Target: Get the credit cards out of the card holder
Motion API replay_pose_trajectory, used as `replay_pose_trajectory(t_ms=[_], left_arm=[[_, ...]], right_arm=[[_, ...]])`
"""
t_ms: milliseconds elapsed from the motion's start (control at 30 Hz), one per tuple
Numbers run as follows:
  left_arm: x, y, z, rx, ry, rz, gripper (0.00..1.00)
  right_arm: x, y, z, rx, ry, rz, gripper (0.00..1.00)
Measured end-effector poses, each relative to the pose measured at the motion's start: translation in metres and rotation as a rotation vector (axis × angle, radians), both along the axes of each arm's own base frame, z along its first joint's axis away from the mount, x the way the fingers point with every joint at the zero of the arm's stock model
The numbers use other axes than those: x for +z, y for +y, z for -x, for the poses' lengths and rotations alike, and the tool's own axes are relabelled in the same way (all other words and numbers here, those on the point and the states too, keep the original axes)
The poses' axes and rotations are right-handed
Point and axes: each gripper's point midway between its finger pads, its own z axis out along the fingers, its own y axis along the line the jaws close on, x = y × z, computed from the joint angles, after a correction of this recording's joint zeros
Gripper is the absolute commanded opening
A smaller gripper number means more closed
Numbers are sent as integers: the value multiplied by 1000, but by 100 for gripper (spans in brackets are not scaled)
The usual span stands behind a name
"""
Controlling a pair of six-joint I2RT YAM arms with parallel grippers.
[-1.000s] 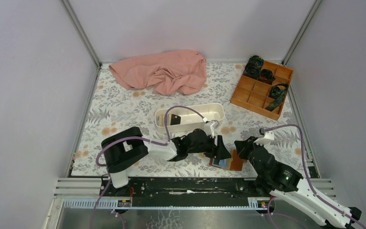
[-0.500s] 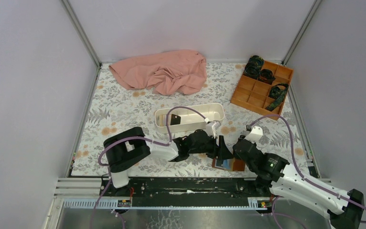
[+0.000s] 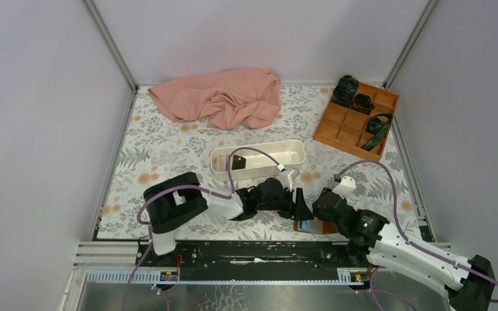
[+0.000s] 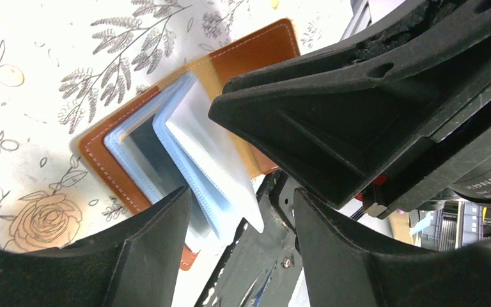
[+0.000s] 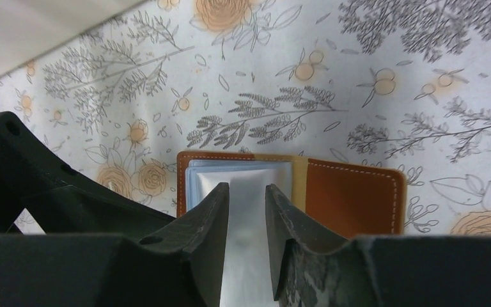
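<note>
Card holder [image 5: 355, 192] lying open on floral table [image 5: 422, 77], near front edge, right between both arms. Pale plastic sleeves [image 4: 211, 160] kinda fanned up out of one half. Right pincer [image 5: 246, 190] open, narrow gap, straddling whitish sleeve from above. Left pincer [image 4: 241, 195] wide open just beside, gripping nothing. White tray [image 3: 295, 154] further back.

Card holder [image 5: 351, 192] lying open at the near edge of the table [image 3: 168, 149], left gripper [image 4: 243, 195] at its left side, right gripper [image 5: 246, 188] above it, long tray [image 3: 257, 170] behind them mid-table, crumpled cloth [image 3: 220, 97] at the far edge, compartmented box [image 3: 347, 129] in the far right corner
</note>
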Motion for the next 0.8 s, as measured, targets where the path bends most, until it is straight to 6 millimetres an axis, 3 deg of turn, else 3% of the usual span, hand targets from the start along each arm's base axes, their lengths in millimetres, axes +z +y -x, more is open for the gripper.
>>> replay_pose_trajectory(t_ms=[233, 533, 667, 800], left_arm=[[-20, 14, 6, -7, 19, -61, 67], [-23, 18, 5, -5, 25, -64, 67], [-19, 19, 2, 6, 13, -37, 67], [-13, 22, -10, 41, 3, -1, 67]], right_arm=[[-28, 15, 9, 28, 86, -38, 34], [-26, 26, 1, 29, 54, -91, 30], [-17, 23, 2, 34, 64, -59, 42], [3, 22, 1, 43, 57, -47, 48]])
